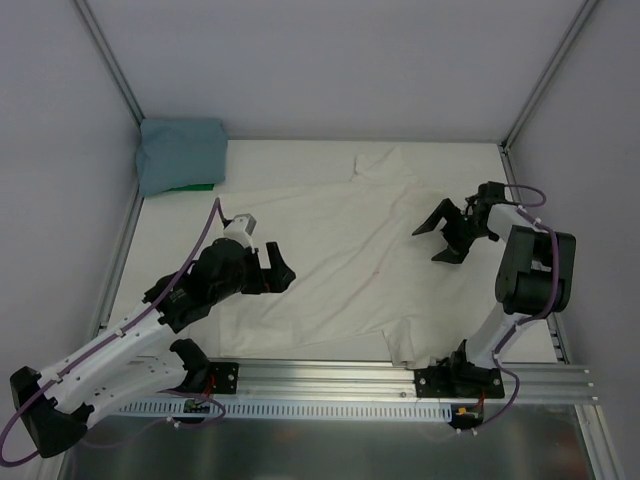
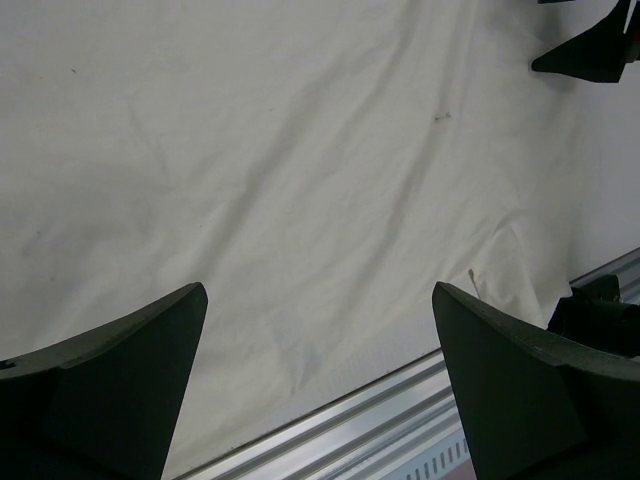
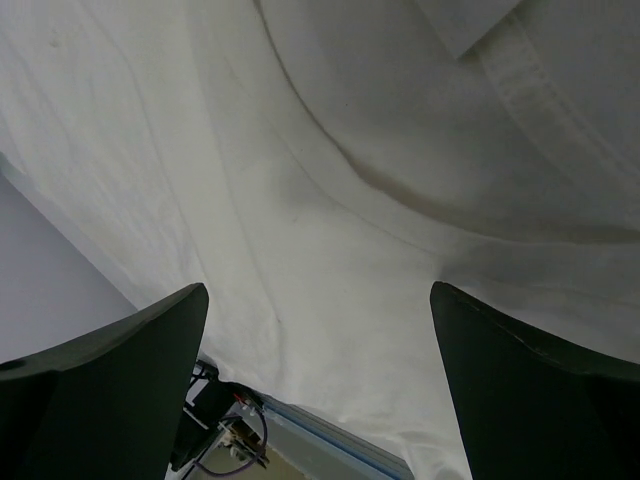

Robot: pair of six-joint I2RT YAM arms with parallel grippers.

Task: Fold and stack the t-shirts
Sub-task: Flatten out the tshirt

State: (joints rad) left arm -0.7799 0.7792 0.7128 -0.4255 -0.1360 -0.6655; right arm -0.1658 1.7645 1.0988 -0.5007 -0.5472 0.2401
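Note:
A cream t-shirt (image 1: 340, 255) lies spread flat over the middle of the table, with one sleeve at the back and one at the near edge. It fills the left wrist view (image 2: 280, 170) and the right wrist view (image 3: 330, 200). A teal-blue t-shirt (image 1: 180, 153) sits folded in the back left corner. My left gripper (image 1: 283, 268) hovers open over the cream shirt's left part, its jaws (image 2: 320, 300) wide apart with nothing between them. Over the shirt's right part hangs my right gripper (image 1: 430, 245), also open and empty (image 3: 318, 292).
Something green (image 1: 192, 187) peeks out from under the teal-blue shirt. An aluminium rail (image 1: 330, 378) runs along the near edge (image 2: 400, 410), carrying both arm bases. Walls close in the table on the left, back and right (image 1: 580, 120).

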